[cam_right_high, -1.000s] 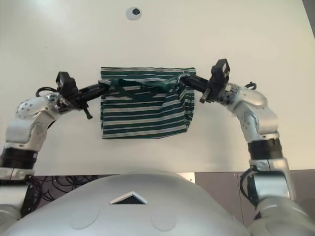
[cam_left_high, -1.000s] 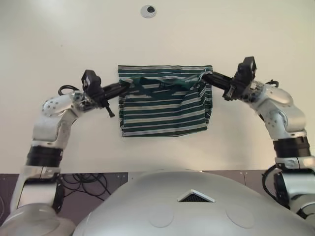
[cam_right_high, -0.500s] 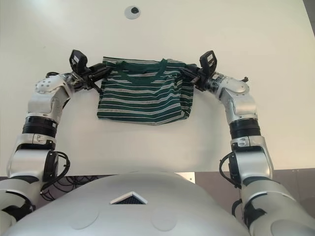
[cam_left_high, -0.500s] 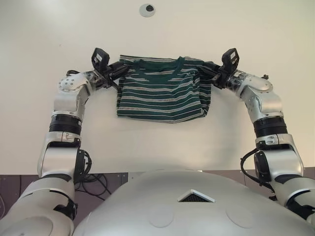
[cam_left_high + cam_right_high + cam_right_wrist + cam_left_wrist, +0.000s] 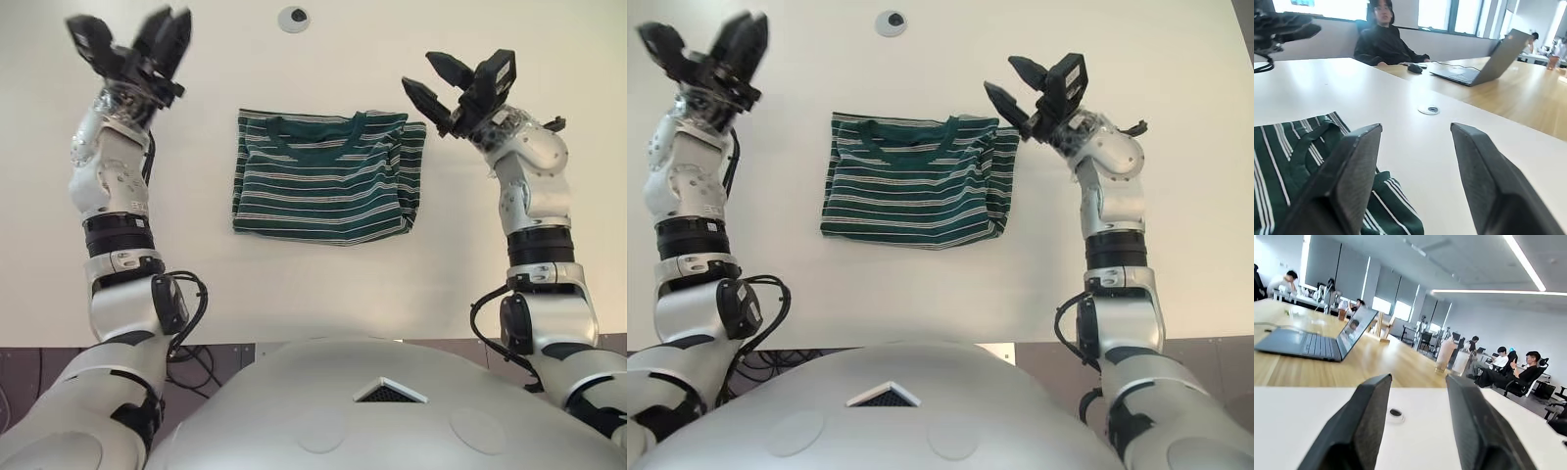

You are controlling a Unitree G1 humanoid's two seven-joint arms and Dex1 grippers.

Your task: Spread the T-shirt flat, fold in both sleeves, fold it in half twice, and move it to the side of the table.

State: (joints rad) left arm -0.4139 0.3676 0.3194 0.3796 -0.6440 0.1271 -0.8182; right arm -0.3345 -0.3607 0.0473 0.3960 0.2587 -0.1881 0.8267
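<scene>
The green T-shirt (image 5: 328,176) with white stripes lies folded in a rough rectangle in the middle of the white table (image 5: 509,39), its collar toward the far side. My left gripper (image 5: 125,31) is raised off the table, left of and beyond the shirt, open and holding nothing. Just off the shirt's far right corner, my right gripper (image 5: 428,81) is also lifted and open. In the right wrist view the striped cloth (image 5: 1293,161) lies below the spread fingers (image 5: 1359,161). The left wrist view has its own fingers (image 5: 1364,421) wide apart over bare table.
A round cable grommet (image 5: 294,20) sits in the table beyond the shirt. The table's near edge (image 5: 294,343) runs just in front of me, with cables (image 5: 181,362) hanging below it at the left. Bare table surrounds the shirt on all sides.
Both grippers have let go of the shirt's far corners, opened, and risen up and outward. The shirt stays where it was laid, folded.
</scene>
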